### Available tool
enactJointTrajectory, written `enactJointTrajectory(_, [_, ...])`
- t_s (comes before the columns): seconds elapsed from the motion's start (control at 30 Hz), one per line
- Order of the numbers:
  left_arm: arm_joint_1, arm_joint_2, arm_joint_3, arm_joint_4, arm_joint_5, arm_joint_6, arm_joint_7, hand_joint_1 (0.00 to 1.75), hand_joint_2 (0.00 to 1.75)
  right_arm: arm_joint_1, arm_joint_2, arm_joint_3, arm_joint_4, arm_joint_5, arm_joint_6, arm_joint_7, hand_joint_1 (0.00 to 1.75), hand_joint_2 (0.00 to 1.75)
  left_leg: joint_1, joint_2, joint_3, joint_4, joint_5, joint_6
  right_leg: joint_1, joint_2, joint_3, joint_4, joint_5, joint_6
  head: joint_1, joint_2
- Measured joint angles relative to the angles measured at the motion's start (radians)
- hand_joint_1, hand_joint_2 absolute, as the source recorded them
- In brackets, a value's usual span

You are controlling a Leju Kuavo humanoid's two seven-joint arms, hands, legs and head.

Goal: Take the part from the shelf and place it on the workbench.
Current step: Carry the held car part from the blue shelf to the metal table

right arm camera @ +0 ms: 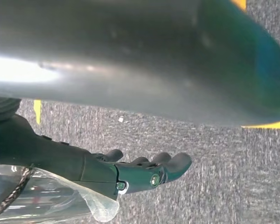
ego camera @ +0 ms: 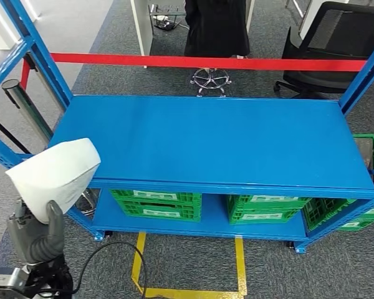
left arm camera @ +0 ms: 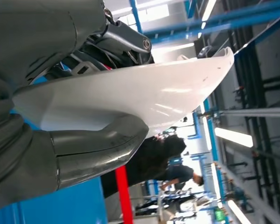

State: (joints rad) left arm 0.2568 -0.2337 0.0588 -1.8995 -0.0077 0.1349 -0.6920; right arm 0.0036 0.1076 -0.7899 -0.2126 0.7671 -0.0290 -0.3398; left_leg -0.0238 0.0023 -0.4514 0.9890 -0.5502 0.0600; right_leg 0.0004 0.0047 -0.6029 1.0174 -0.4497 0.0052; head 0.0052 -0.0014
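Gripping the white part [ego camera: 58,174] from below, the left hand [ego camera: 37,233] stood at the lower left of the head view, just off the near left corner of the blue shelf [ego camera: 213,140]; the part was held in the air, apart from the shelf's top board. Most of that hand's fingers were hidden behind the part there. The left wrist view filled this in: the thick grey thumb [left arm camera: 93,151] pressed one face of the part [left arm camera: 138,93] while darker fingers [left arm camera: 124,42] lay against the other.

The right hand [right arm camera: 142,170] hung over grey carpet [right arm camera: 216,177] in the right wrist view, fingers stretched out and apart, grasping nothing; a blurred grey shape took up much of that picture and could not be made out.

Green crates [ego camera: 157,204] sat on the lower board, cut off by the top board's edge; their white labels were too small to read. Beyond a red bar [ego camera: 213,62], a person in dark clothes [ego camera: 216,25] was cut off by the picture's edge. Yellow floor lines [ego camera: 239,268] ran beneath the shelf.
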Motion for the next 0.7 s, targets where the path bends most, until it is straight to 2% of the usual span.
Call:
enactJointTrajectory(0.07, [0.001, -0.023, 0.08, -0.013, 0.003, -0.039, 0.0, 1.75, 1.75, 0.002, 0.0, -0.006, 0.0, 0.011, 0.0, -0.002, 0.0, 0.0, 0.003, 0.004, -0.01, -0.014, 0.018, -0.002, -0.002, -0.001, -0.008, 0.001, 0.001, 0.011, 0.0, 0.0])
enactJointTrajectory(0.1, [0.0, -0.034, 0.117, -0.018, 0.008, -0.052, 0.0, 1.75, 1.75, 0.005, 0.0, -0.008, 0.0, 0.016, 0.0, -0.002, 0.0, 0.0, 0.006, 0.006, -0.018, -0.021, 0.029, -0.002, -0.002, -0.001, -0.016, 0.014, -0.021, 0.016, 0.0, 0.0])
enactJointTrajectory(0.13, [0.0, -0.044, 0.151, -0.021, 0.017, -0.066, 0.0, 1.75, 1.75, 0.007, 0.0, -0.009, 0.0, 0.02, -0.001, -0.002, 0.0, 0.0, 0.01, 0.008, -0.027, -0.026, 0.041, -0.002, -0.002, -0.001, -0.027, 0.044, -0.061, 0.02, 0.002, 0.0])
enactJointTrajectory(0.2, [0.0, -0.063, 0.216, -0.024, 0.058, -0.102, 0.0, 1.75, 1.75, 0.008, 0.0, -0.011, 0.0, 0.029, -0.001, -0.002, 0.0, 0.0, 0.012, 0.009, -0.052, -0.026, 0.061, -0.002, -0.007, -0.001, -0.055, 0.156, -0.159, 0.029, 0.002, 0.0])
enactJointTrajectory(0.23, [0.001, -0.071, 0.247, -0.022, 0.089, -0.125, 0.0, 1.75, 1.75, 0.008, 0.0, -0.012, 0.0, 0.034, -0.001, -0.001, 0.0, 0.0, 0.012, 0.009, -0.066, -0.024, 0.071, -0.004, -0.009, -0.002, -0.064, 0.216, -0.187, 0.033, 0.002, 0.0])
enactJointTrajectory(0.27, [0.0, -0.077, 0.279, -0.018, 0.125, -0.148, 0.0, 1.75, 1.75, 0.007, -0.001, -0.013, 0.0, 0.04, 0.0, 0.0, 0.0, 0.0, 0.012, 0.008, -0.081, -0.022, 0.082, -0.006, -0.011, -0.002, -0.064, 0.257, -0.188, 0.036, 0.002, 0.0])
enactJointTrajectory(0.3, [0.0, -0.082, 0.311, -0.01, 0.161, -0.17, 0.0, 1.75, 1.75, 0.007, -0.001, -0.016, 0.0, 0.047, 0.0, 0.003, 0.0, 0.0, 0.014, 0.005, -0.096, -0.019, 0.091, -0.01, -0.012, -0.002, -0.05, 0.268, -0.164, 0.039, 0.002, 0.0])
enactJointTrajectory(0.33, [0.0, -0.087, 0.343, -0.001, 0.191, -0.189, 0.0, 1.75, 1.75, 0.007, -0.001, -0.019, 0.0, 0.053, 0.0, 0.005, 0.0, 0.0, 0.016, 0.001, -0.111, -0.014, 0.1, -0.014, -0.013, 0.001, -0.02, 0.245, -0.128, 0.041, 0.002, 0.0])
enactJointTrajectory(0.37, [0.0, -0.091, 0.375, 0.009, 0.215, -0.204, 0.0, 1.75, 1.75, 0.008, -0.001, -0.022, 0.0, 0.058, 0.0, 0.008, 0.0, 0.0, 0.018, -0.004, -0.125, -0.007, 0.107, -0.02, -0.015, 0.011, 0.026, 0.189, -0.099, 0.042, 0.002, 0.0])
enactJointTrajectory(0.4, [0.0, -0.095, 0.406, 0.018, 0.234, -0.215, 0.0, 1.75, 1.75, 0.008, -0.001, -0.025, 0.0, 0.063, 0.0, 0.009, 0.0, 0.0, 0.019, -0.01, -0.139, 0.002, 0.113, -0.026, -0.017, 0.032, 0.084, 0.113, -0.091, 0.042, 0.002, 0.0])
enactJointTrajectory(0.43, [0.0, -0.098, 0.432, 0.026, 0.249, -0.222, 0.0, 1.75, 1.75, 0.008, 0.0, -0.027, 0.0, 0.066, 0.0, 0.009, 0.0, 0.0, 0.019, -0.017, -0.151, 0.012, 0.12, -0.031, -0.018, 0.051, 0.136, 0.039, -0.101, 0.039, 0.002, 0.0])
enactJointTrajectory(0.47, [0.0, -0.1, 0.456, 0.033, 0.263, -0.227, 0.0, 1.75, 1.75, 0.008, 0.0, -0.03, 0.0, 0.07, 0.002, 0.008, 0.0, 0.0, 0.018, -0.025, -0.159, 0.019, 0.128, -0.036, -0.019, 0.067, 0.168, -0.015, -0.12, 0.035, 0.001, 0.0])
enactJointTrajectory(0.5, [0.0, -0.101, 0.476, 0.038, 0.275, -0.23, 0.0, 1.75, 1.75, 0.009, 0.0, -0.032, 0.0, 0.072, 0.003, 0.008, 0.0, 0.0, 0.017, -0.033, -0.167, 0.023, 0.137, -0.04, -0.017, 0.072, 0.183, -0.044, -0.135, 0.03, 0.0, 0.0])
enactJointTrajectory(0.57, [0.002, -0.103, 0.508, 0.049, 0.289, -0.233, 0.0, 1.75, 1.75, 0.01, 0.001, -0.035, 0.0, 0.074, 0.005, 0.008, 0.0, 0.0, 0.019, -0.049, -0.177, 0.027, 0.146, -0.049, -0.017, 0.05, 0.171, -0.05, -0.134, 0.015, 0.0, 0.0])
enactJointTrajectory(0.6, [0.004, -0.103, 0.521, 0.054, 0.293, -0.234, 0.0, 1.75, 1.75, 0.01, 0.001, -0.036, 0.0, 0.075, 0.005, 0.008, 0.0, 0.0, 0.02, -0.049, -0.184, 0.04, 0.127, -0.055, -0.018, 0.036, 0.164, -0.049, -0.127, 0.006, -0.002, 0.0])
enactJointTrajectory(0.63, [0.005, -0.103, 0.532, 0.059, 0.299, -0.234, 0.0, 1.75, 1.75, 0.01, 0.002, -0.037, 0.0, 0.075, 0.005, 0.007, 0.0, 0.0, 0.022, -0.043, -0.194, 0.069, 0.09, -0.06, -0.02, 0.022, 0.154, -0.05, -0.119, -0.003, -0.004, 0.0])
enactJointTrajectory(0.7, [0.005, -0.104, 0.548, 0.07, 0.321, -0.229, 0.0, 1.75, 1.75, 0.01, 0.002, -0.041, -0.001, 0.078, 0.006, 0.007, 0.0, 0.0, 0.027, -0.023, -0.216, 0.178, -0.015, -0.071, -0.018, -0.006, 0.135, -0.049, -0.102, -0.013, -0.008, 0.0])
